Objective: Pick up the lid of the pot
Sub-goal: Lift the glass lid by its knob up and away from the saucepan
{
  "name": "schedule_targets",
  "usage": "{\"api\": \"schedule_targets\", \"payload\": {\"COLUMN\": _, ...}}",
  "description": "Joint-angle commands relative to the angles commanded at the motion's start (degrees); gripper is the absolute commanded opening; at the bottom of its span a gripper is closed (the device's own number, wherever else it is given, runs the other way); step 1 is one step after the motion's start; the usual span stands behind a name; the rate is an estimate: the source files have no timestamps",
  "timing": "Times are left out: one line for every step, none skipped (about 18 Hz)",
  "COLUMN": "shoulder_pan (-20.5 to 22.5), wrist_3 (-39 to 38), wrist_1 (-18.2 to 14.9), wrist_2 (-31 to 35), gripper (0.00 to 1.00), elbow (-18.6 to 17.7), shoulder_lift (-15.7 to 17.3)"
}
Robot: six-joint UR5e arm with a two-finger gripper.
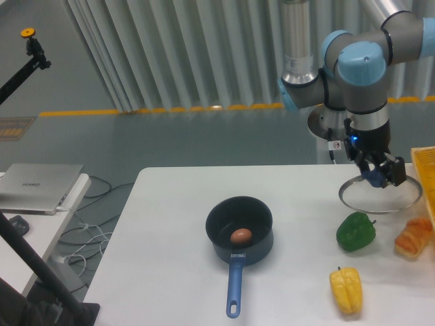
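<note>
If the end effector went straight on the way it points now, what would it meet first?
The end effector points down, gripping the lid, which would probably meet the table first, between the green pepper and bread. Depth is unclear; its rim might catch either.

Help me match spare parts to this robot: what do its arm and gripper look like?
The arm has rounded, silvery-grey sections, light-blue joint caps and dark bands at some joints. The gripper is mostly black, with two fingers. Any finer markings are too small to read.
</note>
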Motion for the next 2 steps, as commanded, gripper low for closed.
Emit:
{"api": "schedule_targets", "payload": {"shoulder_pan": 0.00, "wrist_3": 0.00, "wrist_1": 0.00, "wrist_2": 0.00, "gripper": 0.38, "elbow": 0.00, "shoulder_lift": 0.00}}
{"api": "schedule_targets", "payload": {"shoulder_pan": 0.00, "wrist_3": 0.00, "wrist_1": 0.00, "wrist_2": 0.09, "gripper": 0.38, "elbow": 0.00, "shoulder_lift": 0.00}}
